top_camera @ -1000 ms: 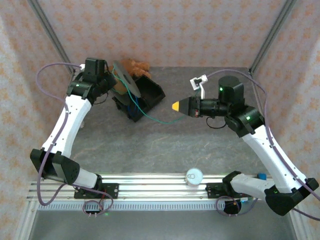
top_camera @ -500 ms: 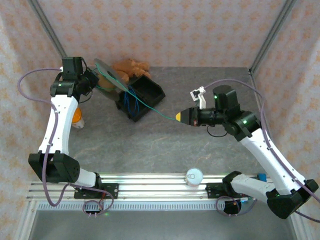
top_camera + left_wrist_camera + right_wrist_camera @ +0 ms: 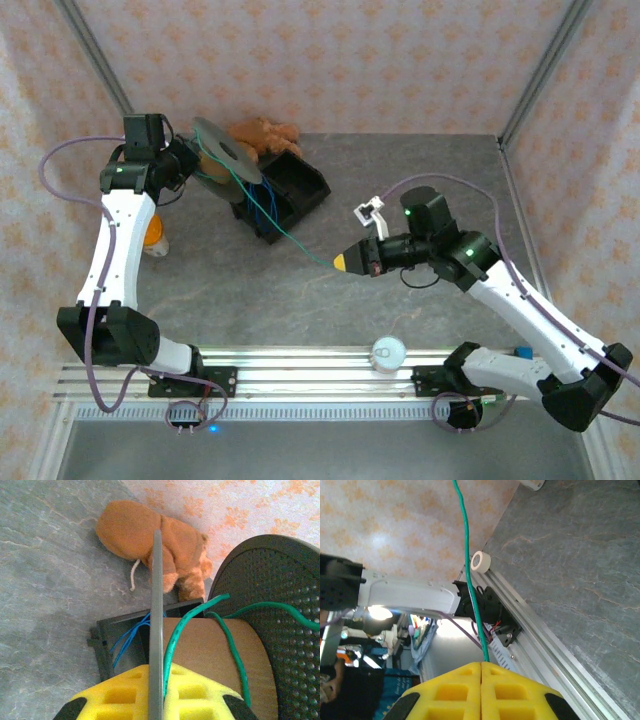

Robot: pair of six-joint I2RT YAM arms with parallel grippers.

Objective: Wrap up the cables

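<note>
- Two claws, both clenched: the left claw [image 3: 156, 692] pinches the thin flange edge of the grey spool [image 3: 225, 150], and the right claw [image 3: 481, 677] pinches the green cable [image 3: 469, 565].
- Change on the left: over the last second the arm swung the spool out to the left, away from its spot above the black bin [image 3: 292, 185]. For the last half second it has barely shifted.
- Change on the right: the right claw [image 3: 345, 262] moved down, toward the near edge and slightly left, well above the tabletop [image 3: 430, 180], keeping its grip on the cable.
- Green cable [image 3: 300, 237] now runs in a nearly straight line from the spool, past the bin, to the right claw. It looks tauter than before.
- Left wrist view: green strands [image 3: 172, 645] lie over the spool's brown core, so some wrap seems to be on already.
- Blue cable [image 3: 262, 208] sits in loose strands in the bin, and neither claw grips it.
- Plush toy [image 3: 262, 132] lies behind the bin, not involved.
- My read: the arms pulled apart to tension the green line for winding. Most of the green is still off the core, and the blue is not started.
</note>
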